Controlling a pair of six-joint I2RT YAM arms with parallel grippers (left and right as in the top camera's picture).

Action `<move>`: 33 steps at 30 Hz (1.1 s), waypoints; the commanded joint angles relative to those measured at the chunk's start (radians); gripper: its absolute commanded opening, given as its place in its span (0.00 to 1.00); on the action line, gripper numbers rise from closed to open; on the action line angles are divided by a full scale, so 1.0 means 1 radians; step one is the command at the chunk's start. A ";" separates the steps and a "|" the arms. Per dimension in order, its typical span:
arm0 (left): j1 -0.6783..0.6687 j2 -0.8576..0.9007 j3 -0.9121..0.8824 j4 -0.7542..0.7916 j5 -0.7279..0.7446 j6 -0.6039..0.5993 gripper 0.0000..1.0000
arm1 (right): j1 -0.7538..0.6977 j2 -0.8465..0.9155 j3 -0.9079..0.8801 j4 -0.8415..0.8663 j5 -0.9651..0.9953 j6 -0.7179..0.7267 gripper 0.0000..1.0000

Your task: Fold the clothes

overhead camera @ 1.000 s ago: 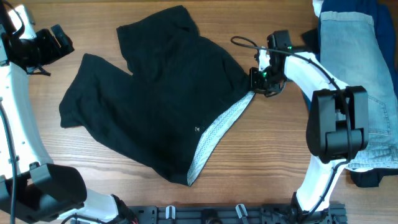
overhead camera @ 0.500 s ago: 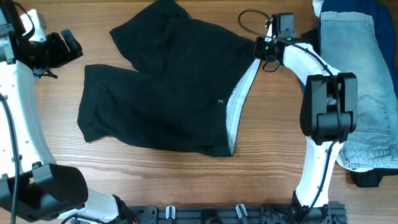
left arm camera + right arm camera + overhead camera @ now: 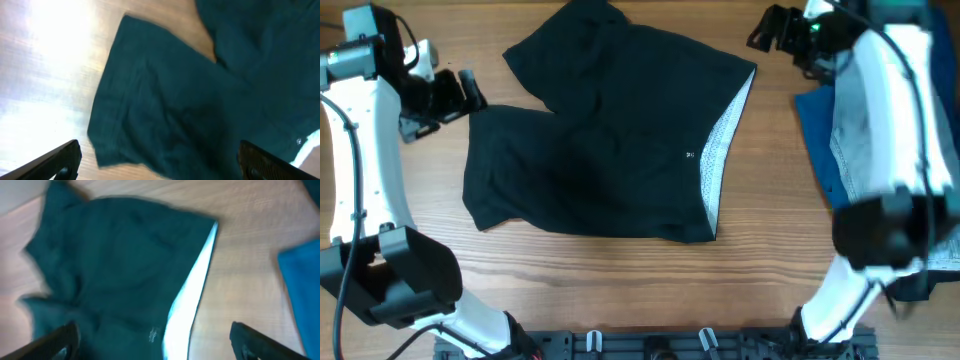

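Observation:
The black shorts point(image 3: 610, 140) lie spread flat on the table, with the pale grey-white waistband point(image 3: 725, 150) along their right edge. My left gripper point(image 3: 470, 100) hovers open just left of the left leg's top corner. In the left wrist view the dark fabric point(image 3: 200, 100) fills the frame between the left gripper's point(image 3: 160, 165) wide-apart fingers. My right gripper point(image 3: 760, 28) is open, raised above the table to the upper right of the waistband corner and holding nothing. The right wrist view shows the waistband point(image 3: 192, 300) below the right gripper point(image 3: 157, 342).
Royal-blue cloth point(image 3: 812, 135) lies right of the shorts and also shows as blue cloth point(image 3: 302, 285) in the right wrist view. The blurred right arm point(image 3: 890, 120) sweeps over the jeans pile at the right edge. Bare wooden table point(image 3: 620, 290) runs along the front.
The right gripper dragged the waistband corner up and right, then opened, let go and lifted away. The shorts now lie flatter. The left gripper moved right toward the shorts.

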 commanded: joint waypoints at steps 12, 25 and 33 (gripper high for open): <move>-0.003 -0.448 -0.031 -0.265 -0.051 -0.192 1.00 | 0.312 -0.275 0.007 -0.316 0.140 0.011 0.92; -0.003 -0.644 -1.007 0.315 0.035 -0.267 1.00 | 0.423 -0.435 -0.571 -0.129 0.193 0.193 0.94; -0.002 -0.578 -1.065 0.546 -0.238 -0.563 1.00 | 0.544 -0.435 -0.698 0.048 0.185 0.129 0.94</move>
